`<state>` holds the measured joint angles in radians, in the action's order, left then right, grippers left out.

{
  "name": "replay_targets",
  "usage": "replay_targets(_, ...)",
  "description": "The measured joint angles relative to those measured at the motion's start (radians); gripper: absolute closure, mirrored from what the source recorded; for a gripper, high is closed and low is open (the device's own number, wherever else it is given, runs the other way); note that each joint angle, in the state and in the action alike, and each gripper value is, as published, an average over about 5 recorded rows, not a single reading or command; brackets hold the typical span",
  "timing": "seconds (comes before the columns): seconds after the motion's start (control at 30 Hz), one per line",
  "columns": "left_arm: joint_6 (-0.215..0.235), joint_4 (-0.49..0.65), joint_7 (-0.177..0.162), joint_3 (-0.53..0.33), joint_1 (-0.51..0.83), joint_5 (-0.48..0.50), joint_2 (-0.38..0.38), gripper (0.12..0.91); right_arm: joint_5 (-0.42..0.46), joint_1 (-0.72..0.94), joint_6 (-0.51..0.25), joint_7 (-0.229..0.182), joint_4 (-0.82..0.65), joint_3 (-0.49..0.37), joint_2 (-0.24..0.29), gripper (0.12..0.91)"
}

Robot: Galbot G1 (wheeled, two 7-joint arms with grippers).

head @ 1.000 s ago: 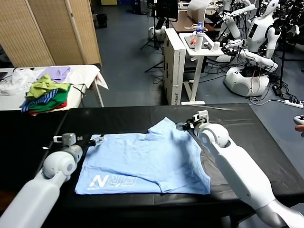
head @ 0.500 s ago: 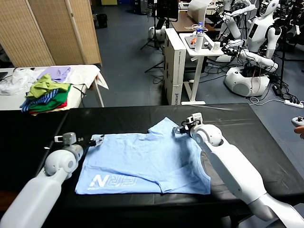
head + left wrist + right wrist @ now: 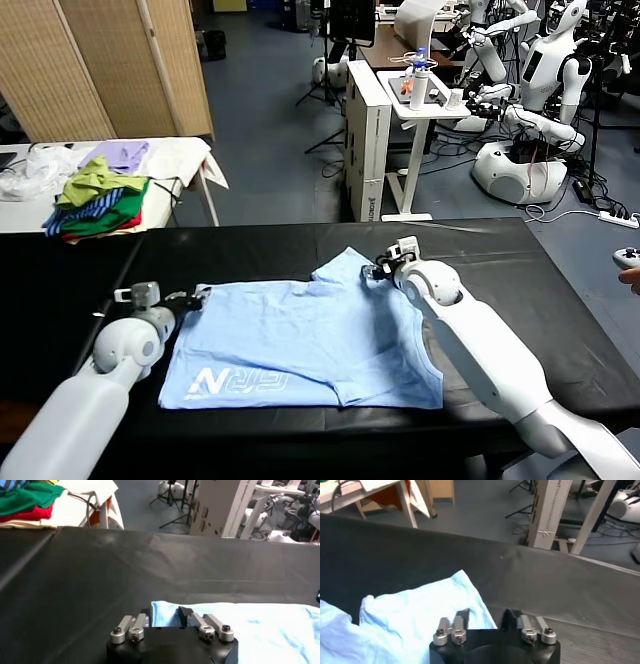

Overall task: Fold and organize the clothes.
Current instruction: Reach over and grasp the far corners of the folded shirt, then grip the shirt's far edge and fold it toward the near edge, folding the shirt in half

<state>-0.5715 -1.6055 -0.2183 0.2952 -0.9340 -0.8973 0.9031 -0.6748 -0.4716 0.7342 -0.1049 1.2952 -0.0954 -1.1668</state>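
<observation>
Both grippers closing since the earlier frame, around T-shirt edges.
Left gripper is closing on the far-left corner; right gripper is apparently closing on the sleeve; shirt lies flat on black table.

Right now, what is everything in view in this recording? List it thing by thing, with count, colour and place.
T-shirt: one, light blue with white lettering near its left corner, spread flat on the black table.
Black table: one, directly before the robot.
Garment pile: one heap, green, red, striped and lilac, on a white side table at far left.
Folding screen: one, tan, behind the side table.
White stand: one, beyond the black table, holding a bottle.
Other robots: several, white, far right background.
Left gripper: one, black and silver, at the shirt's left edge.
Right gripper: one, black and silver, at the shirt's far right sleeve.
</observation>
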Motion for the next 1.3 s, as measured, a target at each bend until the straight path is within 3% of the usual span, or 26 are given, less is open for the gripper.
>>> replay_targets(0.2, 0.013, -0.002, 0.003, 0.002, 0.000, 0.009, 0.000, 0.768, 0.006, -0.016, -0.020, 0.002, 0.012, 0.020, 0.003, 0.884)
replay_targets(0.37, 0.021, -0.023, 0.012, 0.013, -0.014, 0.020, 0.000, 0.815, 0.006, -0.041, -0.115, 0.014, 0.036, 0.048, 0.018, 0.885)
replay_targets(0.63, 0.041, -0.083, 0.013, 0.053, -0.058, 0.037, -0.002, 0.822, 0.002, -0.114, -0.238, 0.033, 0.139, 0.108, 0.056, 0.885)
replay_targets(1.3, 0.089, -0.332, 0.015, 0.222, -0.296, 0.100, 0.011, 0.824, -0.008, -0.372, -0.212, 0.019, 0.448, 0.285, 0.166, 0.885)
